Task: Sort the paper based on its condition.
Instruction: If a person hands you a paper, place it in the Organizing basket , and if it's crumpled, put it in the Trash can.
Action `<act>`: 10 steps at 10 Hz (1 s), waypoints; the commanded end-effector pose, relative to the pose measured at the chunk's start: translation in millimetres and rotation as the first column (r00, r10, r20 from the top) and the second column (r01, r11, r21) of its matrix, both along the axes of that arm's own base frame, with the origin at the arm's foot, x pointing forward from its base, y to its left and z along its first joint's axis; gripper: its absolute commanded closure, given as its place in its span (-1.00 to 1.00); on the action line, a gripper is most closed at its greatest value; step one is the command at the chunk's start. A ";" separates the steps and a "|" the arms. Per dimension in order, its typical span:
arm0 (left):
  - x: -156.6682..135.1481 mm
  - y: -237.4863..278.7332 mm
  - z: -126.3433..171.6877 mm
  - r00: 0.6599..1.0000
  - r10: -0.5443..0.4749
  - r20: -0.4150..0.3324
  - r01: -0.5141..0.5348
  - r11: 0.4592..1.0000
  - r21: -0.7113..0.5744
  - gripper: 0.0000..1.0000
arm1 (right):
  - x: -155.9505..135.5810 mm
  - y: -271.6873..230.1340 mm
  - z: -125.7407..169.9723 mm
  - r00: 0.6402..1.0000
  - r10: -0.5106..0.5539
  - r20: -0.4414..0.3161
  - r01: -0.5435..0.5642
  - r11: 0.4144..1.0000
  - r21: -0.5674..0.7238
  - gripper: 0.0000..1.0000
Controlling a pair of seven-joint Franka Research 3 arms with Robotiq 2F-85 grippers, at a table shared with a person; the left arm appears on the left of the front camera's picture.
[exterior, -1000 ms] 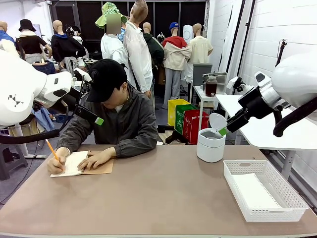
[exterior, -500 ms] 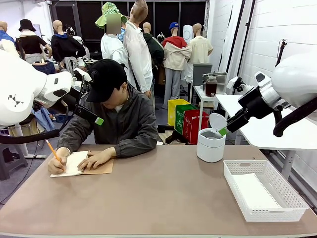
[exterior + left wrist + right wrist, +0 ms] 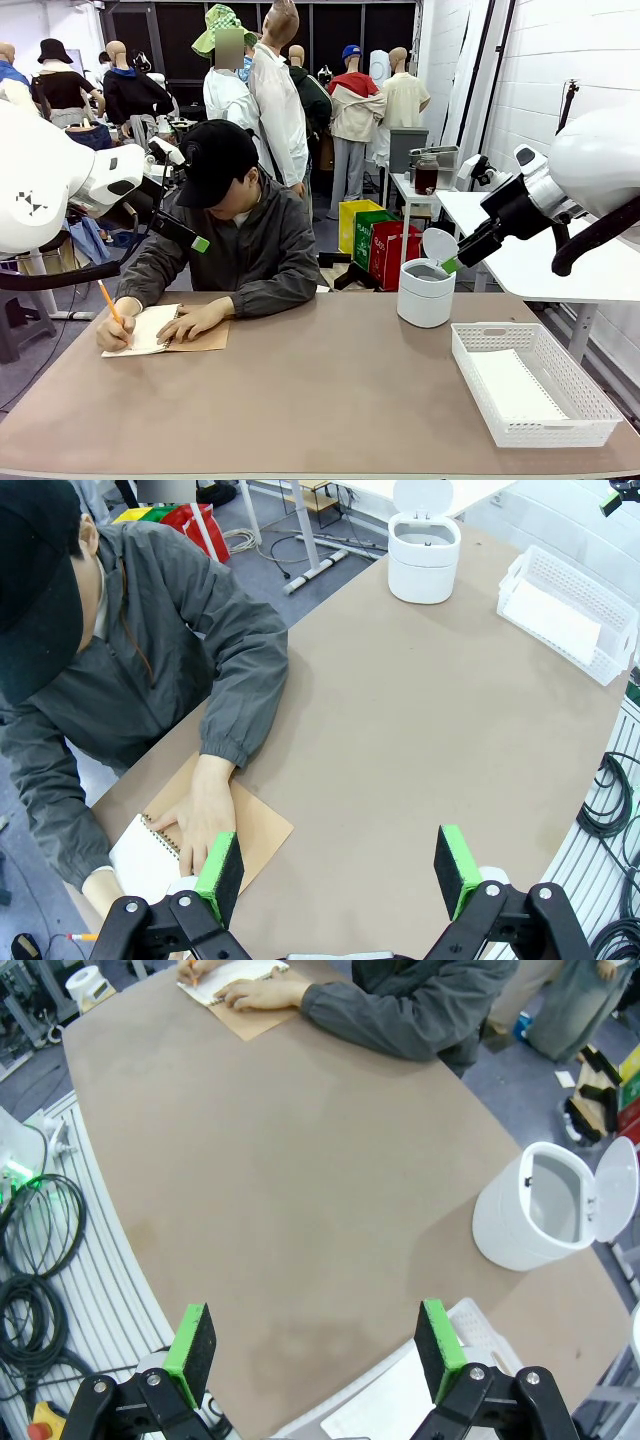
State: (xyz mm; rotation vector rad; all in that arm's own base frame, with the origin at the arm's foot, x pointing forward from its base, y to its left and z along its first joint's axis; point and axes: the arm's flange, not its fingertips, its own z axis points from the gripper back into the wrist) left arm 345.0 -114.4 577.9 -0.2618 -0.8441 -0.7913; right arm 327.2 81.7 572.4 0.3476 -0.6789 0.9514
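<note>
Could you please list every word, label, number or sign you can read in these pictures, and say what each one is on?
No text reads clearly.
White print on the green bin and the red bin: too small to read.
Writing on the notebook page: too small to read.
Black blocky mark on the left arm: no legible letters.

Wide-spread end effector (image 3: 315,1325) over table (image 3: 300,1160), white bin (image 3: 515,1235), lid up

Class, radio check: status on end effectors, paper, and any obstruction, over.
Left end effector and right end effector open, raised, empty. One paper sheet in white basket. Person's hand on notebook, writing.
</note>
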 end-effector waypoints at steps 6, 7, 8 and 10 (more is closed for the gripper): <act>0.3 1.3 0.6 1.000 -0.002 -0.009 0.002 1.000 -0.002 -1.00 | 0.7 0.3 0.8 1.000 0.006 -0.001 -0.006 1.000 -0.003 -1.00; 0.3 1.3 0.6 1.000 -0.002 -0.009 0.002 1.000 -0.002 -1.00 | 0.7 0.3 0.8 1.000 0.006 -0.001 -0.006 1.000 -0.003 -1.00; 0.3 1.3 0.6 1.000 -0.002 -0.009 0.002 1.000 -0.002 -1.00 | 0.7 0.3 0.8 1.000 0.006 -0.001 -0.006 1.000 -0.003 -1.00; 0.3 1.3 0.6 1.000 -0.002 -0.009 0.002 1.000 -0.002 -1.00 | 0.7 0.3 0.8 1.000 0.006 -0.001 -0.006 1.000 -0.003 -1.00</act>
